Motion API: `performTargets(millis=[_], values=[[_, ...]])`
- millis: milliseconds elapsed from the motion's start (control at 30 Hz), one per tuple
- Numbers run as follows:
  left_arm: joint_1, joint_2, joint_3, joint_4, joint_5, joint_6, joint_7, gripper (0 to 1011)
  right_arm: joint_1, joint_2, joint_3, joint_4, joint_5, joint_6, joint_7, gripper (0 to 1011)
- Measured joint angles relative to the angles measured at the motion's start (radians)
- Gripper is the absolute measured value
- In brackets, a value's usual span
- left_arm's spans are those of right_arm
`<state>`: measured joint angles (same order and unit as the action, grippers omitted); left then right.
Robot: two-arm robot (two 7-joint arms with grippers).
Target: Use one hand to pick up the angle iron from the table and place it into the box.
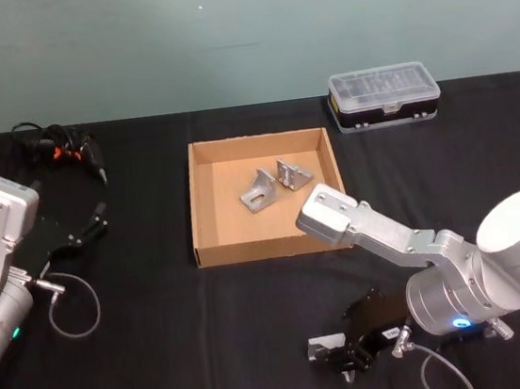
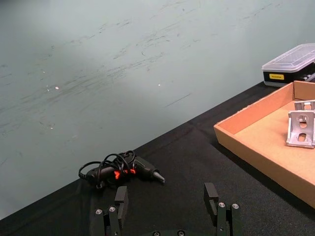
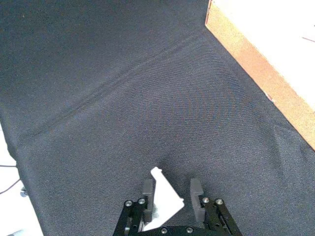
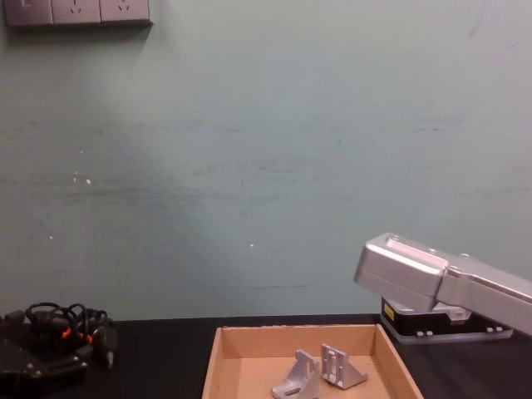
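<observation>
An angle iron (image 1: 323, 346) lies on the black table (image 1: 164, 339) near the front edge, right of centre. My right gripper (image 1: 348, 356) is low over it and open, and the white angle iron (image 3: 165, 201) sits between the fingers (image 3: 197, 191), close against one of them. The tan cardboard box (image 1: 206, 201) stands farther back at mid-table and holds two angle irons (image 1: 258, 193) (image 1: 293, 173), which the chest view also catches (image 4: 298, 378) (image 4: 342, 367). My left gripper (image 1: 93, 224) rests open at the far left (image 2: 166, 201), holding nothing.
A clear-lidded plastic case (image 1: 384, 96) sits behind the box at the right. A black tool with orange marks and a coiled cable (image 1: 60, 148) lies at the back left. A thin cable loop (image 1: 73, 312) lies by the left arm. My right arm's link (image 1: 369, 229) crosses the box's near right corner.
</observation>
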<state>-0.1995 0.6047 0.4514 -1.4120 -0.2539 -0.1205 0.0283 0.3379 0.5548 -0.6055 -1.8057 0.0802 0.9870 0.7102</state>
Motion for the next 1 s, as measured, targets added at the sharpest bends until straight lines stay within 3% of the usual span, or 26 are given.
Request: performTargets(millis=[200, 733, 1000], values=[[0.000, 0.000, 0.000, 0.000, 0.000, 0.000, 0.000, 1011, -0.001, 0.000, 0.001, 0.000, 0.000, -0.001, 0.001, 332], [0.000, 0.000, 0.000, 0.000, 0.000, 0.000, 0.000, 1012, -0.001, 0.000, 0.001, 0.000, 0.002, -0.001, 0.001, 325], [0.000, 0.000, 0.000, 0.000, 0.000, 0.000, 0.000, 1011, 0.007, -0.028, 0.033, -0.001, 0.031, -0.018, -0.036, 324]])
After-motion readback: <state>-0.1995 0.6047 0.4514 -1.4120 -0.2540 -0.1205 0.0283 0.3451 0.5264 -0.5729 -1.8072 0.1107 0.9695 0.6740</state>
